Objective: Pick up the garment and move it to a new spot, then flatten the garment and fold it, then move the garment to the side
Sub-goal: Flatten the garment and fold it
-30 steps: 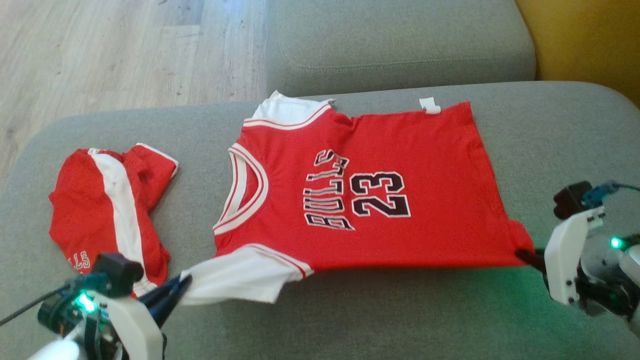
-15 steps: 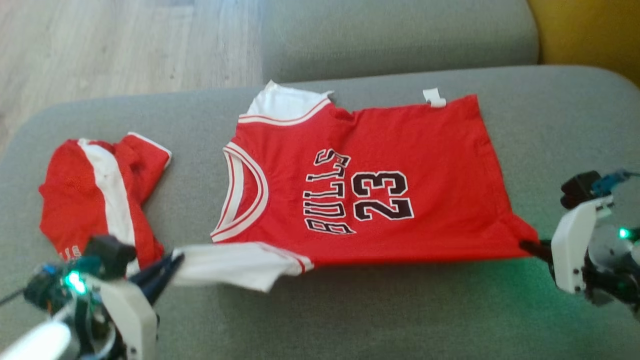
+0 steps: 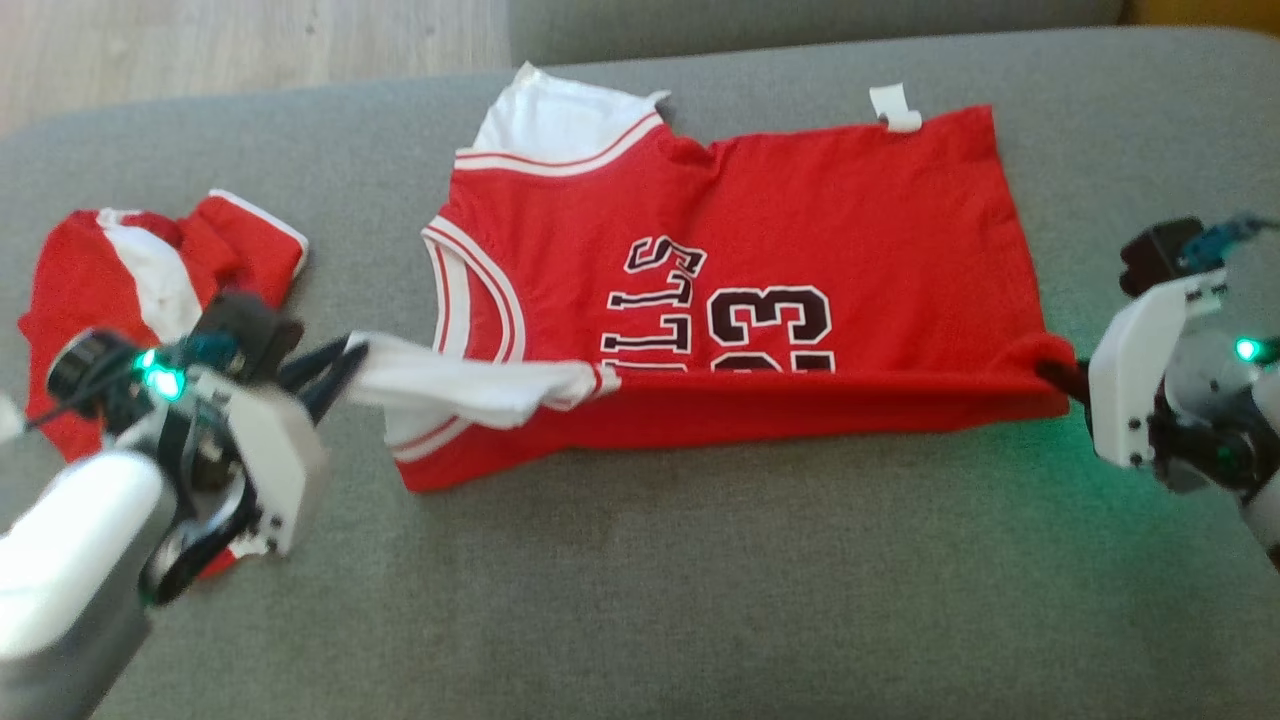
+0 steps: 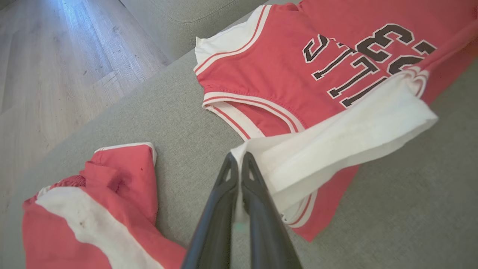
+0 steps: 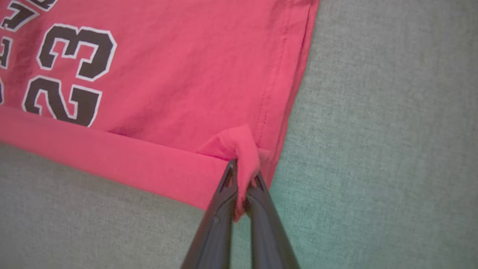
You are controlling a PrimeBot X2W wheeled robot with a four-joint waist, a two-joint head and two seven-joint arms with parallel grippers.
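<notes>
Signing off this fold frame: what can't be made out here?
- Head view: lettering on the jersey is half covered by its folded-over near edge.
- Head view: the shorts are partly behind the left gripper and its arm.
- Right wrist view: how much hem the right gripper pinches is hidden between its fingers.

I see white shells [image 3: 270, 450], green lights [image 3: 160, 380], black camera blocks [image 3: 245, 325] and slim dark fingers [image 4: 212, 224] on my left gripper [image 3: 352, 352] and right gripper [image 3: 1048, 368].
</notes>
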